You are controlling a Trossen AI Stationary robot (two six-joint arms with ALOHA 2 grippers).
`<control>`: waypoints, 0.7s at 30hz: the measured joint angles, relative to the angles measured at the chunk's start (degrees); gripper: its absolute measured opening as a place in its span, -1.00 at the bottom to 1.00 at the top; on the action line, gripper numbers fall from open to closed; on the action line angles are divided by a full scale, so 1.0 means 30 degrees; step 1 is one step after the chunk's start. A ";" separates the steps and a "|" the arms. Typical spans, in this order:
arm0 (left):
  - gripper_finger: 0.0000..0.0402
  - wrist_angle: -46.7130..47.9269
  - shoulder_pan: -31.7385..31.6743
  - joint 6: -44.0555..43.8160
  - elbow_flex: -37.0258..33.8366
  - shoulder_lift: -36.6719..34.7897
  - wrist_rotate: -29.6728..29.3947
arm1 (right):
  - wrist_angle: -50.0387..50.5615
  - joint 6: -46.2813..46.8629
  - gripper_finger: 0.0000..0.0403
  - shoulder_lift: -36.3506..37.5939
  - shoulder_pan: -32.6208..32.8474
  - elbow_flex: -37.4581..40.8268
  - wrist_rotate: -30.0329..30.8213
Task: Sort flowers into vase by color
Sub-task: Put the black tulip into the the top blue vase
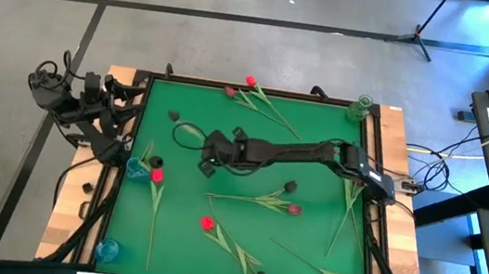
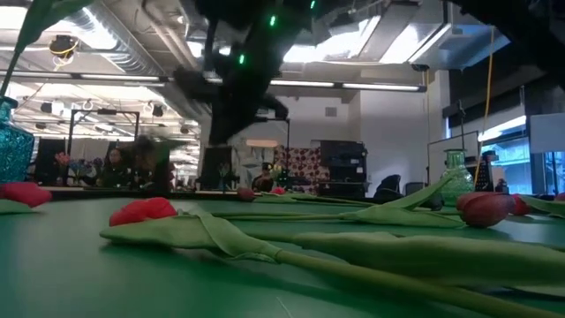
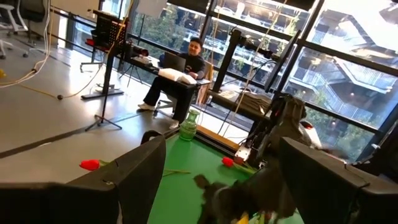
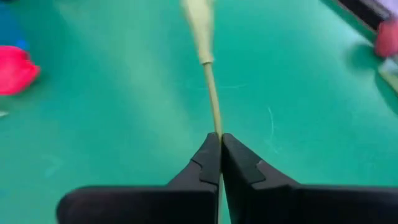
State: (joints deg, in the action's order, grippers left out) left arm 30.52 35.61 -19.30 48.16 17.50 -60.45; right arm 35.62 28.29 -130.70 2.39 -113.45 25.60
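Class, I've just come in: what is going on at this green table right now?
A two-armed robot is sorting artificial tulips. The right gripper, reaching out over the middle of the green table, is pinched shut on a thin stem. The left gripper waits open at the table's left edge. Other tulips, such as a red one, lie scattered on the mat. A green vase stands in the far right corner, blue vases on the left.

Grey concrete floor (image 1: 240, 24) with a dark line at 11 o'clock, tripod base (image 1: 418, 35) at 1 o'clock. Tall windows (image 3: 348, 74), seated person (image 3: 180, 78) at a desk, ceiling strip lights (image 2: 353, 86).
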 joint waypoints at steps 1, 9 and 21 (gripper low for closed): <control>0.52 0.0026 0.0003 0.0058 0.0000 0.0000 0.0018 | 0.0001 -0.0094 -0.97 0.0276 0.0014 -0.0005 0.0165; 0.52 0.0911 -0.0005 0.0559 0.0000 -0.0007 0.1329 | -0.0400 -0.1981 -0.99 0.2747 0.0380 -0.0007 0.2223; 0.52 -0.2999 -0.0005 0.5151 -0.2479 0.0000 0.4032 | -0.7366 -0.7968 -0.99 0.5408 0.1772 -0.0044 0.4107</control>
State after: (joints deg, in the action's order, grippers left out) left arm 21.52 35.59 -3.84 40.73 17.50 -48.35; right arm 13.52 4.39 -114.48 7.70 -113.58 37.92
